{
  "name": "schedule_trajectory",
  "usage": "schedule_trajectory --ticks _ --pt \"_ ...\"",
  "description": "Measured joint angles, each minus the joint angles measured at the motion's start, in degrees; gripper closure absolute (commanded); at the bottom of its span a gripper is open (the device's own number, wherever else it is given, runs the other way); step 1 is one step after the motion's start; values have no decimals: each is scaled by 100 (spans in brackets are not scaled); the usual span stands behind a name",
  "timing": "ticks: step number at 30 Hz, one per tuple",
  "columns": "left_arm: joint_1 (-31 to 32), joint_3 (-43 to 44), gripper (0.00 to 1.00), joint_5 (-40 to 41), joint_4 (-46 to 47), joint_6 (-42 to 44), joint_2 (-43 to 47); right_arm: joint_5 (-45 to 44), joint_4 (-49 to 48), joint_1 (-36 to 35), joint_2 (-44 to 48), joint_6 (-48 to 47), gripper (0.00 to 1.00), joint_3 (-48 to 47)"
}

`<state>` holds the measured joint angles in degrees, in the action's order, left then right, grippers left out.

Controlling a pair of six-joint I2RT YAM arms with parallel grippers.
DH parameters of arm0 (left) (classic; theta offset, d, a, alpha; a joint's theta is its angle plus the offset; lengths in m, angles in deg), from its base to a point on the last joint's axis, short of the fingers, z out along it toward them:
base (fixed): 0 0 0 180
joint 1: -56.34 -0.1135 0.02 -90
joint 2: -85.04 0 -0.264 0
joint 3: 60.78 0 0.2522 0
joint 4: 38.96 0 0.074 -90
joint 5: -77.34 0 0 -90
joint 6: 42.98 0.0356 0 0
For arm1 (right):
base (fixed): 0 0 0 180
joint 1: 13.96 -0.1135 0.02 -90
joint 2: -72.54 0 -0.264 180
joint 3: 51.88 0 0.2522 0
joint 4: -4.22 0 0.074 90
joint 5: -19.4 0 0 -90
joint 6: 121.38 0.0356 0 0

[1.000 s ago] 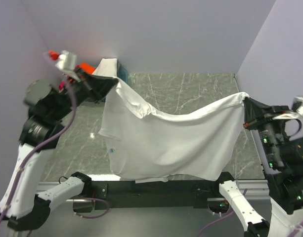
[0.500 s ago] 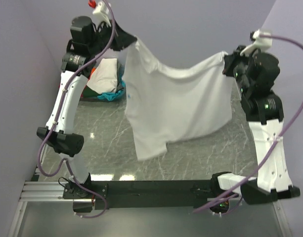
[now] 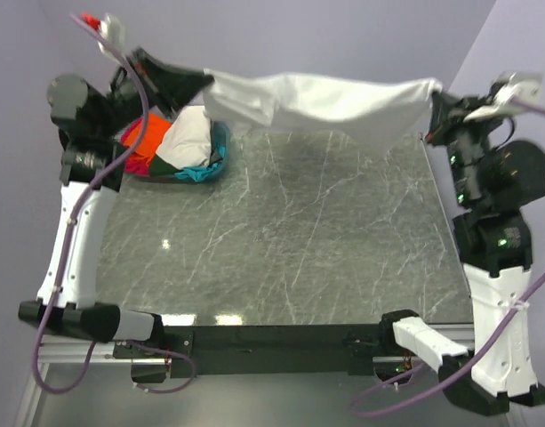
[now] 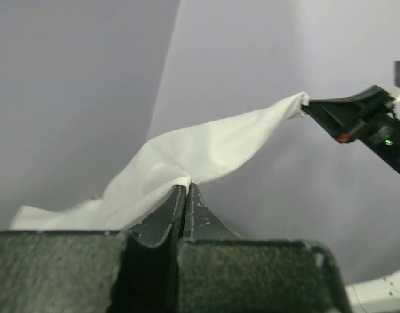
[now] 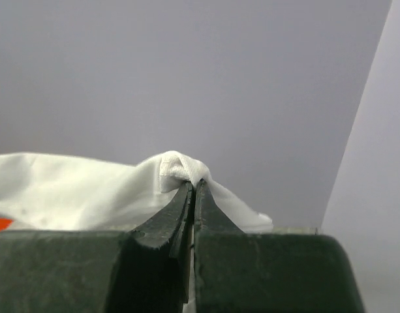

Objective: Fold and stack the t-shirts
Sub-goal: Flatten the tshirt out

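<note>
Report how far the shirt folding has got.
Done: nothing yet; no folded shirt lies on the table. In hand: the white t-shirt hangs stretched over the far edge, pinched at one end by the left end effector and at the other by the right end effector. Left: laying and folding it, then the crumpled pile of shirts in the far left corner.

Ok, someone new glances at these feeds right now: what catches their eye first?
The white shirt, stretched like a banner in the air over the far edge of the table, one end pinched in the shut left pincer, the other in the shut right pincer. Next, the bright pile of shirts, orange, cream and teal, in the table's far left corner.
</note>
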<state>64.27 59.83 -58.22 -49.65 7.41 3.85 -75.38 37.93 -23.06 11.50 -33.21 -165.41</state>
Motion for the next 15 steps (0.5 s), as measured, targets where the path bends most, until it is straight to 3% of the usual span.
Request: schedule_trajectory --ticks 6,10,13,15 --pt "802 -2973 100 190 -50 433 890 -35 -275 0 793 212 100 3084" --pt "1659 -5195 99 868 -472 490 898 -17 295 -4 813 669 89 4817" --pt "2124 -6548 86 1453 -997 389 992 -17 1095 -50 999 1106 79 5268" --pt "2177 -7025 69 1794 -1333 341 1248 -13 1322 -79 1283 1386 66 5263"
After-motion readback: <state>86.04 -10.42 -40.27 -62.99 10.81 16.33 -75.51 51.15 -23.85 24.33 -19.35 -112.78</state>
